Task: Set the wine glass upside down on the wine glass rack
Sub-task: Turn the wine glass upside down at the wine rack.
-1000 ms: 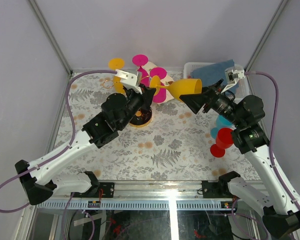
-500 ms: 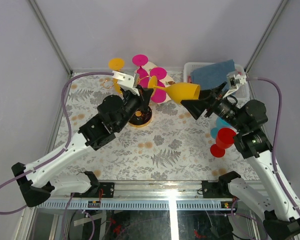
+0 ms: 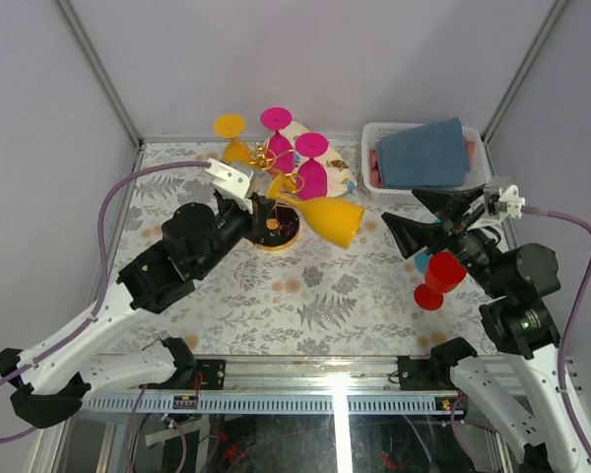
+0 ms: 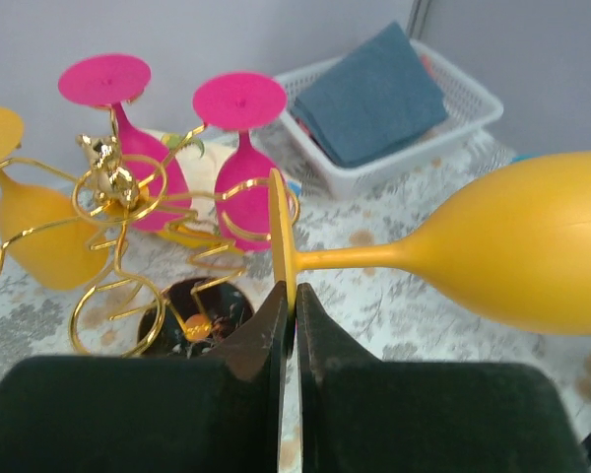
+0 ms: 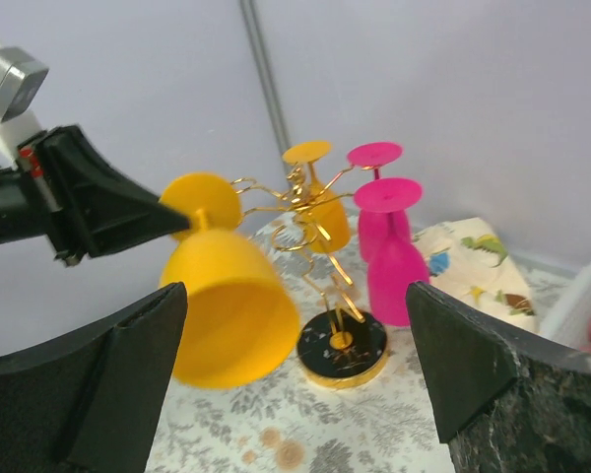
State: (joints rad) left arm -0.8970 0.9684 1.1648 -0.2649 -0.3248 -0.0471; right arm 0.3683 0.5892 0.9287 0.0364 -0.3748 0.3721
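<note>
Left gripper (image 4: 288,296): black fingers closed tight on the thin disc foot of the wine glass (image 4: 532,246), gripping it at its lower rim. The foot stands on edge between the pads.
- Glass: opaque yellow, smooth and glossy, looks plastic. It lies on its side in the air, with a slim stem running level to the right of the fingertips and a rounded, egg-shaped bowl at the far right.
- Wine glass rack (image 4: 103,163): just beyond the fingertips and to their left. Thin gold wire, curled loop arms around a central post with a small gold finial, on a round black base (image 5: 343,345) with a gold rim.
- The top of the foot sits against one loop in the wrist view; I cannot tell whether they touch.
- On the rack, hung bowl-down: two pink glasses (image 4: 241,158) and one yellow glass (image 4: 34,236), with the same glossy finish.

Right gripper (image 3: 401,211): jaws spread wide, nothing between them. It stands to the right of the yellow bowl and clear of it, with the bowl's open mouth turned towards it.

Other things:
- Beyond the held glass is a white slotted basket (image 4: 374,177) holding a folded blue cloth (image 4: 369,94).
- A red glass (image 3: 438,276) stands near the right arm.
- The table (image 3: 315,286) has a pale fern print.
</note>
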